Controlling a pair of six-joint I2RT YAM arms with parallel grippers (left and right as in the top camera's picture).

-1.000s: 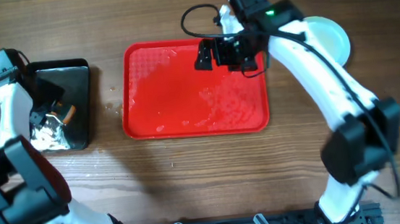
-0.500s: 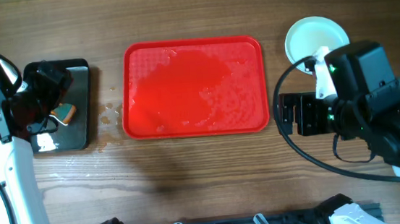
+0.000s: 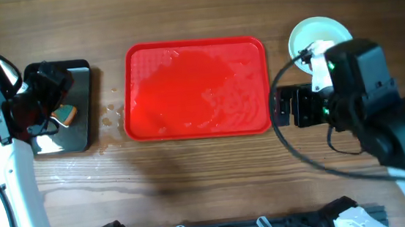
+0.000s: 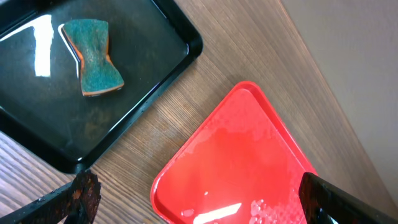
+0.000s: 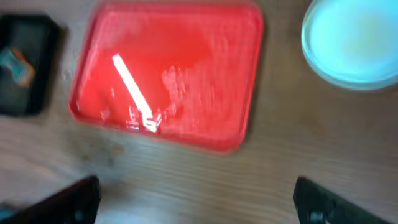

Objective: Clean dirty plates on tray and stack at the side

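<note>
The red tray (image 3: 197, 88) lies at the table's centre, wet and with no plate on it; it also shows in the left wrist view (image 4: 249, 168) and the right wrist view (image 5: 168, 74). The pale plates (image 3: 306, 34) sit to its right on the table as one round stack, partly hidden by my right arm; the top plate looks clean (image 5: 354, 40). My right gripper (image 3: 290, 107) (image 5: 199, 208) is open and empty, raised above the wood beside the tray's right edge. My left gripper (image 3: 44, 105) (image 4: 199, 205) is open and empty, raised over the black tray.
A glossy black tray (image 3: 74, 73) (image 4: 155, 74) at the left holds a teal-and-orange sponge (image 3: 64, 113) (image 4: 93, 65). Water drops lie on the wood (image 3: 108, 114) between the two trays.
Both arms have lifted and pulled back from low over the trays. In the last half second the right gripper has drifted slightly toward the red tray; the left arm has held still.
</note>
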